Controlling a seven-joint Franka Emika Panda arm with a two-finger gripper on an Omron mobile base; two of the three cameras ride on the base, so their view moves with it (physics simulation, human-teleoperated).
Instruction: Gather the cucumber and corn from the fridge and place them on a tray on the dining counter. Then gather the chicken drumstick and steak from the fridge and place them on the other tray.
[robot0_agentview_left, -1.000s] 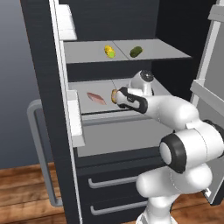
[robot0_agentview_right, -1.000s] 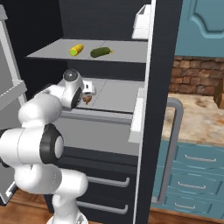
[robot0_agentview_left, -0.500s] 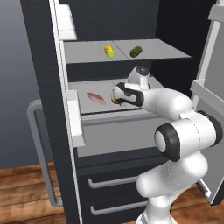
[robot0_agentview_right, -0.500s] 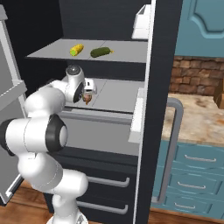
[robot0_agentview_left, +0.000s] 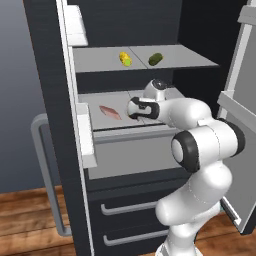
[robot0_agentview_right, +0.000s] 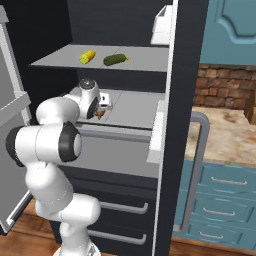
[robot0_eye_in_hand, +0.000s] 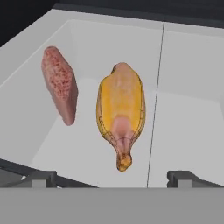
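Inside the open fridge (robot0_agentview_left: 50, 100), with cucumber (robot0_agentview_left: 155, 59) and corn (robot0_agentview_left: 125, 59) lying on the upper shelf, the gripper (robot0_eye_in_hand: 111, 178) is hovering wide open and empty over the chicken drumstick (robot0_eye_in_hand: 121, 108) beside the steak (robot0_eye_in_hand: 60, 83), apparently needing to descend and close.

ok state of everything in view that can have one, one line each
fridge: both doors open
corn: lying on the upper shelf, untouched
cucumber: lying on the upper shelf beside the corn
steak: lying flat on the lower shelf, not held
chicken drumstick: lying beside the steak, not gripped
end effector: open, at the drumstick's narrow end
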